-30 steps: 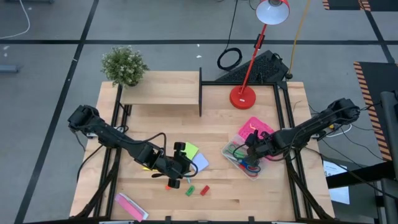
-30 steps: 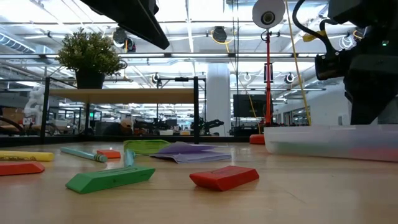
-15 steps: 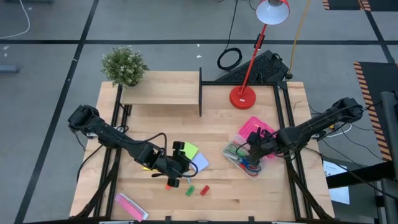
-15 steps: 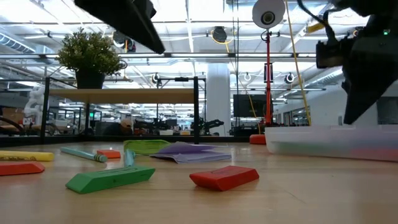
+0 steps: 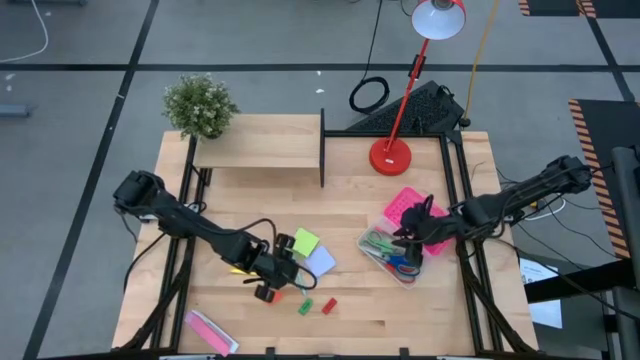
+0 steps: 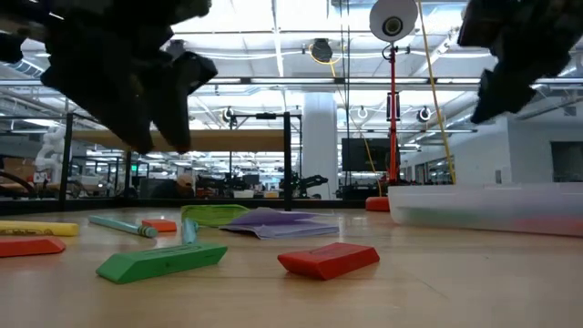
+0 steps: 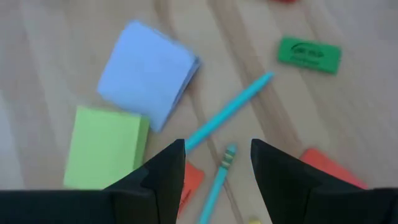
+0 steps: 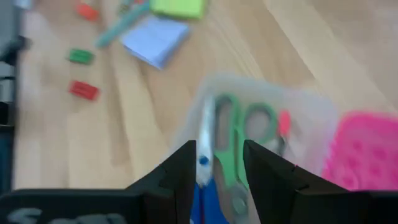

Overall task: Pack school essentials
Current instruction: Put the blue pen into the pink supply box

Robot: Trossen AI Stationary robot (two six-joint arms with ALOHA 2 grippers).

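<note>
Clear box (image 5: 372, 252) sits at the table's right, green-handled scissors (image 8: 231, 140) already inside. Right gripper (image 5: 414, 229) hangs above it, fingers parted, holding nothing. Left gripper (image 7: 216, 163), spread and empty, hovers over the teal pencils (image 7: 231, 112), likely lining up a grab, beside the green sticky pad (image 7: 106, 145) and pale-blue pad (image 7: 148, 71).

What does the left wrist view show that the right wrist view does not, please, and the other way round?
Only the left wrist view shows the left gripper, fingers open, over the table.

Only the right wrist view shows the right gripper, fingers open, over the clear box that holds green-handled scissors, with the pink lid beside it, and a red block.

Both show the green sticky-note pad, the pale-blue pad and the green block on the wooden table.
</note>
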